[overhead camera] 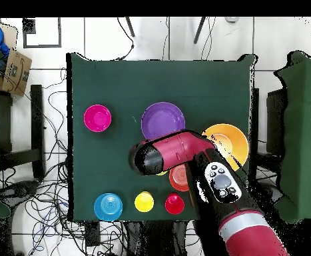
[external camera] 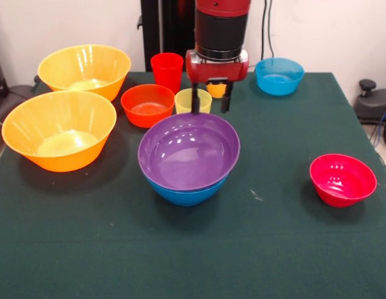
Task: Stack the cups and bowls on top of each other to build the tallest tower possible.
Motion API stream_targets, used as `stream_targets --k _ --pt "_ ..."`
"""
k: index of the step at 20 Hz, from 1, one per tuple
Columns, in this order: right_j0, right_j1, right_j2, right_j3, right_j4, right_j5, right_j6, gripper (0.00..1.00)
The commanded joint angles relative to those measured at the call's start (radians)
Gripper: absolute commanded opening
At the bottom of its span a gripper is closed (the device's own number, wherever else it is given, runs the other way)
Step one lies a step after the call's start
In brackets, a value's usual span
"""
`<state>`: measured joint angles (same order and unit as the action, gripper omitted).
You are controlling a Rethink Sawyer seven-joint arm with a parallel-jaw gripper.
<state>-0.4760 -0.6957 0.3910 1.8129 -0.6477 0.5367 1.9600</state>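
**Gripper above pale yellow cup, tower two bowls high**

Gripper [external camera: 210,98] upper centre of front view, fingers apart and empty, hanging over pale yellow cup [external camera: 193,99]; cup looks light, thin-walled, smooth, likely slippery, so pinch one wall at the rim; tower [external camera: 188,157] at frame centre: purple bowl [external camera: 188,149] nested in blue bowl [external camera: 185,193]; pink-red bowl [external camera: 342,179] lower right.

Honestly nothing readable anywhere here, no lettering, brand, number or sign on the bowls and cups around the gripper [external camera: 209,98], none on the arm above it, and the cardboard box [overhead camera: 12,72] far off beside the table shows only marks too blurred to make out.
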Motion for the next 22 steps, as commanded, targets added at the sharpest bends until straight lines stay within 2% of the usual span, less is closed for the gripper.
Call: stream_targets --k 1,4,9,22 --pt "-0.016 -0.001 -0.020 0.005 -0.033 0.045 -0.051 1.00" --pt "-0.039 -0.004 0.007 -0.021 -0.012 0.068 -0.084 1.00" --pt "-0.042 0.013 0.018 -0.036 -0.015 0.036 -0.068 1.00" --pt "-0.012 0.028 0.014 -0.056 -0.010 0.010 -0.017 1.00"
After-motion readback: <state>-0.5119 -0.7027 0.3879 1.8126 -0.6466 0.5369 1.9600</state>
